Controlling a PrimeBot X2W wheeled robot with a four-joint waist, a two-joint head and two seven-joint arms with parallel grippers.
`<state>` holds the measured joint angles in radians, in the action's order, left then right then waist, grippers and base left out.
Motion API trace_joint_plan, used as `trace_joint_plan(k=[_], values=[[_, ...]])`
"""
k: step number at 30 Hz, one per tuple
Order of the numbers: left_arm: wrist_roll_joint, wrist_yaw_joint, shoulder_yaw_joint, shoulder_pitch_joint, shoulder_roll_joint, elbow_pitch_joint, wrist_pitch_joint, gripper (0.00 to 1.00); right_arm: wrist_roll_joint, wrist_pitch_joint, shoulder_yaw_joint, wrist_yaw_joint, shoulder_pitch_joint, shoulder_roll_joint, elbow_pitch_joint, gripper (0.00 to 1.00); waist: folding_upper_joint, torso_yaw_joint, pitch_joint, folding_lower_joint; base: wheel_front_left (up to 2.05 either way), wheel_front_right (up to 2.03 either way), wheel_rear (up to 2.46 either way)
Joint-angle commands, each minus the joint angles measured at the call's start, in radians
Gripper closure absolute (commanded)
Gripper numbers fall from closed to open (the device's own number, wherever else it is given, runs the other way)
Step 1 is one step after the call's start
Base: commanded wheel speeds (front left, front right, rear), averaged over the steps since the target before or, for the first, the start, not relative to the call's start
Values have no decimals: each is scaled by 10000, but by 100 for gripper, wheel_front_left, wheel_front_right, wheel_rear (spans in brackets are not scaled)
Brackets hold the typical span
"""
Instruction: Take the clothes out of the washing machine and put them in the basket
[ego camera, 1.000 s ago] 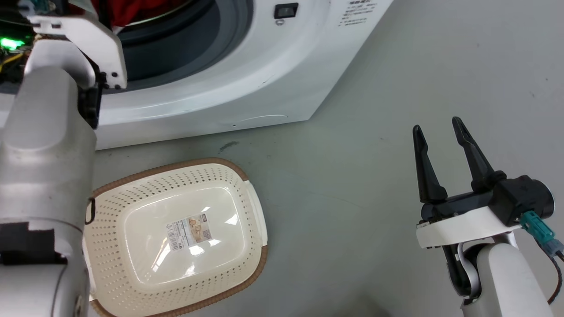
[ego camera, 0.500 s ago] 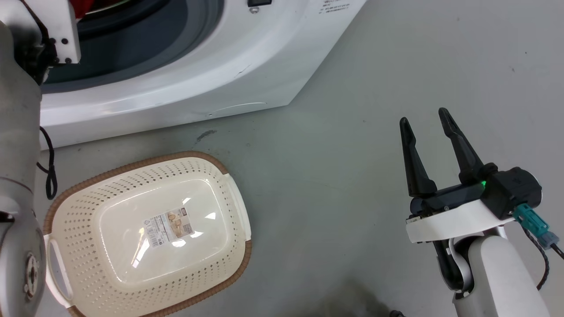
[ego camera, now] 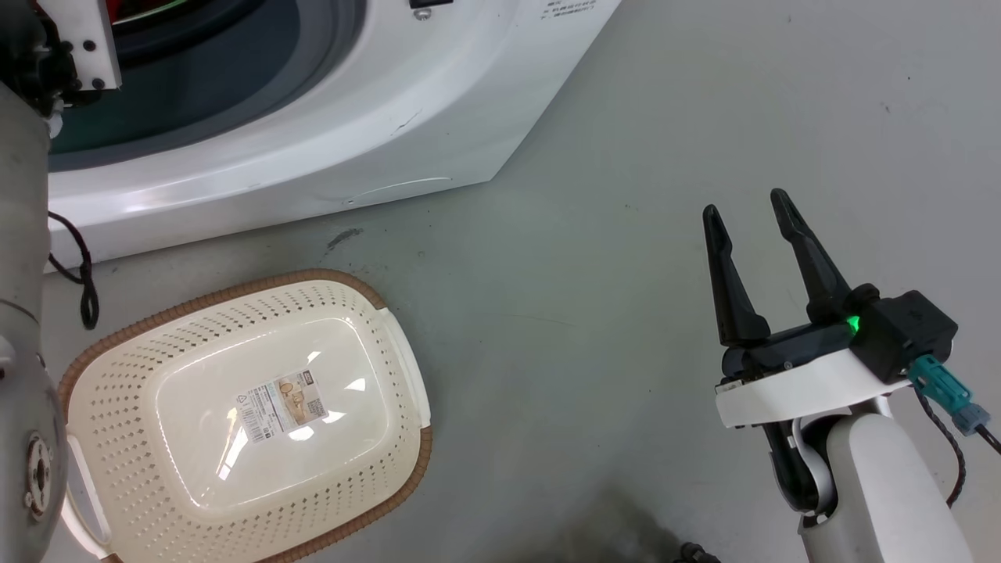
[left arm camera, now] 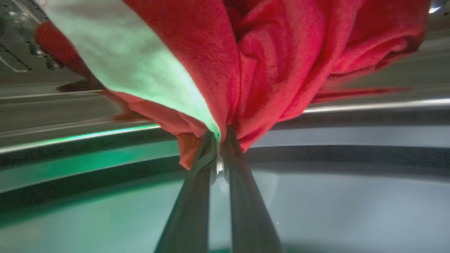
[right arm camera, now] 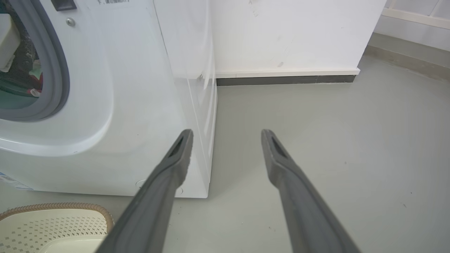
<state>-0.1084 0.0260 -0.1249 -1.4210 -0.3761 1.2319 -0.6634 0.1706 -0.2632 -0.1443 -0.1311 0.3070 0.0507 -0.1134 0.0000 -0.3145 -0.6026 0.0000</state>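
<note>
In the left wrist view my left gripper [left arm camera: 219, 138] is shut on a bright red garment with a white panel [left arm camera: 260, 59], bunched above the grey door ring and steel drum lip. The white washing machine [ego camera: 438, 102] fills the head view's upper left, its opening partly hidden by my left arm [ego camera: 19, 234]. Below it on the floor lies the cream basket [ego camera: 391, 344] with a brown rim, holding only a label [ego camera: 278, 405]. My right gripper [ego camera: 747, 209] hangs open at the lower right, nothing between its fingers. The washing machine [right arm camera: 140, 88] and a corner of the basket [right arm camera: 59, 221] show in the right wrist view.
Grey floor [ego camera: 626, 234] stretches between the basket and my right arm. A black cable [ego camera: 82, 281] dangles by my left arm. A white wall with a dark baseboard [right arm camera: 281, 80] stands behind the machine's right side.
The head camera has swung, so the whole picture slid left and up; the washer opening sits further up-left. The right gripper stays open in much the same pose.
</note>
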Motion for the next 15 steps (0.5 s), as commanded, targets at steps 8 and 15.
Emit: trace_joint_plan(k=[8,15], values=[[-15,-113,-145,929,-37,-888,2016,100,-48,-23,144,7,117,-9,-176,0,0,142,464,0,0,0,0],[-314,-195,0,2290,195,-1669,5265,100,-319,-23,367,7,-213,-7,-311,0,0,387,1439,0,0,0,0]])
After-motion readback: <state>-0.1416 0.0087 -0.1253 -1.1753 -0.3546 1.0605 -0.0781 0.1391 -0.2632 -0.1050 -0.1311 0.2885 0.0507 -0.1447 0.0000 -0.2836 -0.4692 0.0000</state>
